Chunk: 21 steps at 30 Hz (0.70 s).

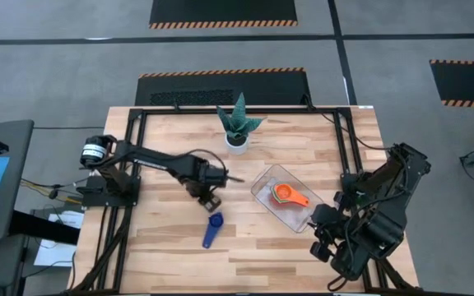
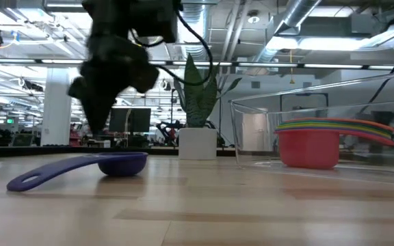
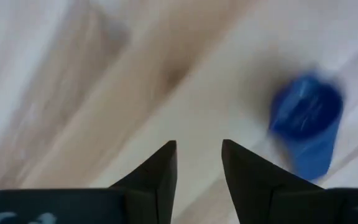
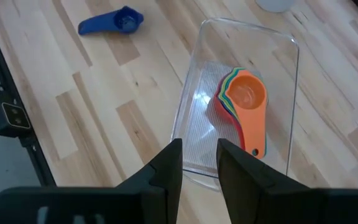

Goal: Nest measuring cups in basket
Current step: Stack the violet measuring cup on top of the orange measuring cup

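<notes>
High view: blue cup (image 1: 213,228) lies just beside left fingers (image 1: 211,200), narrowly parted, holding nothing.

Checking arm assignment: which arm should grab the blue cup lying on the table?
Left. The left gripper hangs just above the blue cup, empty with a gap between its fingers. The right gripper sits past the basket, farther from that cup.

Wooden table (image 1: 163,247): basket (image 1: 263,182), blue cup (image 1: 213,228), plant pot (image 1: 236,141)
</notes>
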Available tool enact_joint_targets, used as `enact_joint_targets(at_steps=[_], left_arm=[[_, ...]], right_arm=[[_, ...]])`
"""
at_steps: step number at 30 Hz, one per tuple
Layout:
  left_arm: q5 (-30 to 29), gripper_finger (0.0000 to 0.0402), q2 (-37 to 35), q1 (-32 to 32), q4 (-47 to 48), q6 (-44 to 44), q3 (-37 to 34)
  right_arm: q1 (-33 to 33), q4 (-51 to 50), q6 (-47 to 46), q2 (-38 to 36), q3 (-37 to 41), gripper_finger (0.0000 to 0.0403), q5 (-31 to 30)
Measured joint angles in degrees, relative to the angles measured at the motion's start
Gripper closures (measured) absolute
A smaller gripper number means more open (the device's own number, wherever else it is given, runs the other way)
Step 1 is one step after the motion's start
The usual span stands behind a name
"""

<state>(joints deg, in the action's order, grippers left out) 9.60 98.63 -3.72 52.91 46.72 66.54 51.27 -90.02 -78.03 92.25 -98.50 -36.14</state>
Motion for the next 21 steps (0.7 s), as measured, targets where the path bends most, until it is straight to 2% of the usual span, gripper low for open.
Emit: enact_joint_targets(at_steps=[3,6,10,15,21], left_arm=[[-0.3,0.0285,0.0,-3.8,4.1,-0.1,-0.5],[-2.8,0.0285,0.0,-8.5,3.6,1.7,-1.3],[-6.8,0.0285,0.4,-14.6,1.1,2.4,-1.4],[-8.3,0.0285,2.0,-20.8,-3.1,3.4,-1.4],[-10.2,0.0285,5.6,-24.2,-6.8,5.5,-1.0]], right_arm=[[0.1,0.0,0.0,0.0,0.0,0.0281,0.0],[0.1,0.0,0.0,0.0,0.0,0.0281,0.1],[0.1,0.0,0.8,0.0,0.0,0.0281,-0.1],[-0.1,0.0,1.9,0.0,0.0,0.0281,-0.1],[-0.4,0.0,2.0,0.0,0.0,0.0281,-0.1]])
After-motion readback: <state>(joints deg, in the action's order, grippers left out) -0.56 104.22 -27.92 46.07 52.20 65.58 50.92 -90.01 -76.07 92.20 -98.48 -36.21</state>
